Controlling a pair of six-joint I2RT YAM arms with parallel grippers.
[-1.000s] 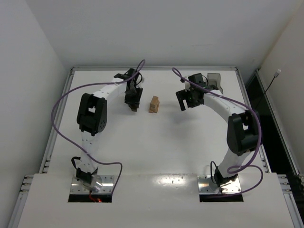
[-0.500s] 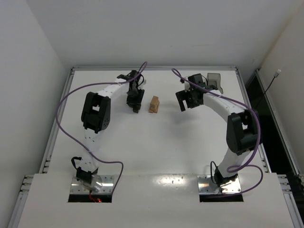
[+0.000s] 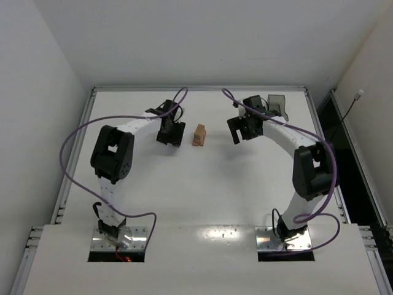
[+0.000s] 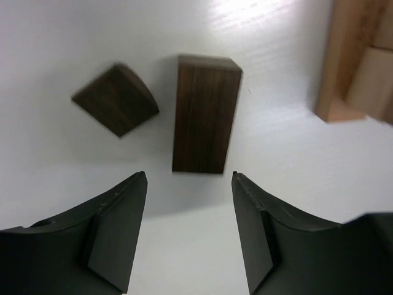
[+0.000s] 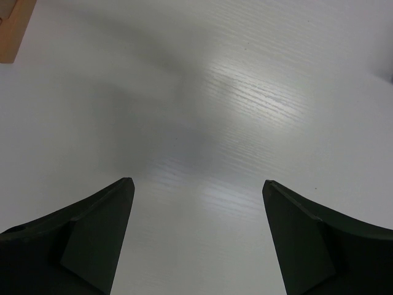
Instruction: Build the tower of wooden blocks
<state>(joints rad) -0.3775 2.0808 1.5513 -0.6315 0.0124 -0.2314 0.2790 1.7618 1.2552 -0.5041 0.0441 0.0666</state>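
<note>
The tower [image 3: 199, 135] is a small stack of light tan blocks at the middle back of the table; its tan pieces also show in the left wrist view [image 4: 356, 67]. A dark brown bar [image 4: 206, 123] and a dark brown rounded wedge [image 4: 116, 99] lie flat on the table just ahead of my left gripper [image 4: 189, 177]. That gripper is open, empty and touching neither. In the top view the left gripper [image 3: 171, 136] sits left of the tower. My right gripper [image 3: 238, 132] is right of the tower, open and empty [image 5: 198, 183], over bare table. A tan corner [image 5: 12, 31] shows at that view's top left.
A translucent grey tray [image 3: 277, 106] stands at the back right behind the right arm. Purple cables loop over both arms. Raised rails run along the table's edges [image 3: 80, 141].
The left arm's elbow has swung out to the left and its wrist has turned, with the gripper shifting slightly toward the near side. The right arm and the tower have not moved.
</note>
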